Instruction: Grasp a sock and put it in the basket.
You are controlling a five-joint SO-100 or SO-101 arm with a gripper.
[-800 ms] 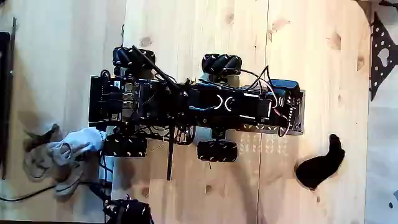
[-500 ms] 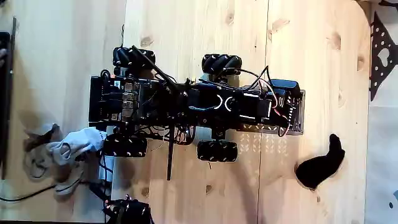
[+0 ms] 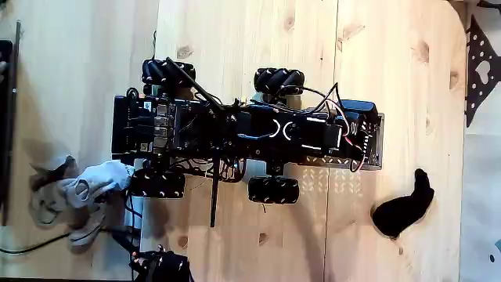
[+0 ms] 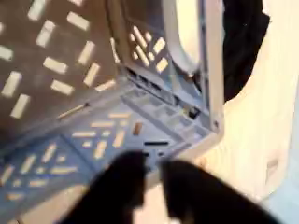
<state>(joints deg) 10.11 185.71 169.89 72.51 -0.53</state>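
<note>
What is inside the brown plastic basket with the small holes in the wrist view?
The visible part of the brown perforated plastic basket shows only its bare floor and walls; no sock lies there. A black fabric sock lies outside, beyond its wall. The dark gripper covers the bottom edge of the wrist view.

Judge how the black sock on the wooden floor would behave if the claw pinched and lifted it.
The black sock lies curved and flattened, so it would probably droop from the pinch. It looks thin and light for its size. On the smooth wooden floor a push would likely slide or bunch it rather than roll it.
</note>
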